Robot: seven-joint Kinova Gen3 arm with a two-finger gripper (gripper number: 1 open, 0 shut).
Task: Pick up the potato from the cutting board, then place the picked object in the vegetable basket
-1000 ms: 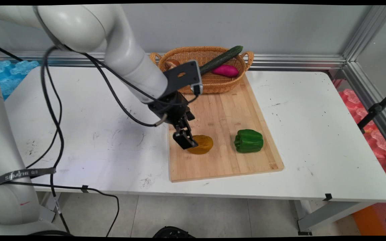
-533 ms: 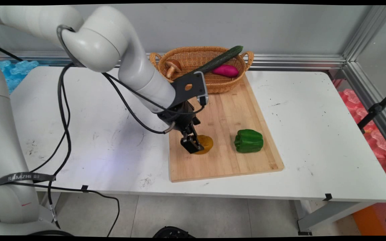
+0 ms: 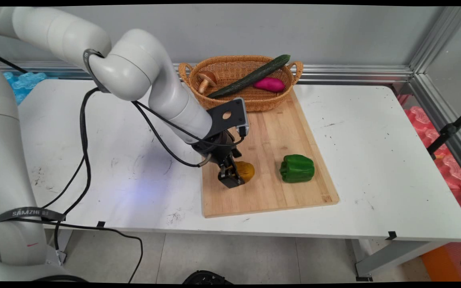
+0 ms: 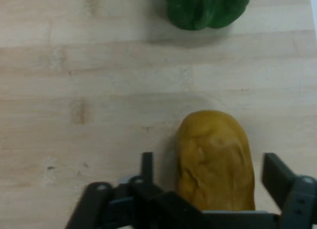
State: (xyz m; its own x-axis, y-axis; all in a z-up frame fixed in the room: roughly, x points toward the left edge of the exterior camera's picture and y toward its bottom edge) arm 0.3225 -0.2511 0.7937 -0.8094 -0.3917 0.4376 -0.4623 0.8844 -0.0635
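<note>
Claw around a brown-yellow potato

From above, the lumpy potato (image 3: 245,171) lies on the wooden board (image 3: 270,192), left of the green pepper (image 3: 297,168). From the hand, the claw (image 4: 212,172) is wide open, one finger on each side of the potato (image 4: 215,162), not squeezing.

We see a white table against a plain grey wall

Our table (image 3: 374,160) is scuffed and speckled with dark marks; an aluminium rail (image 3: 354,74) runs along the wall (image 3: 334,32) behind it and up the right corner. Pale floor tiles (image 3: 254,256) show below, blue foam (image 3: 14,86) lies left, and pink foam (image 3: 446,160) lies right.
</note>
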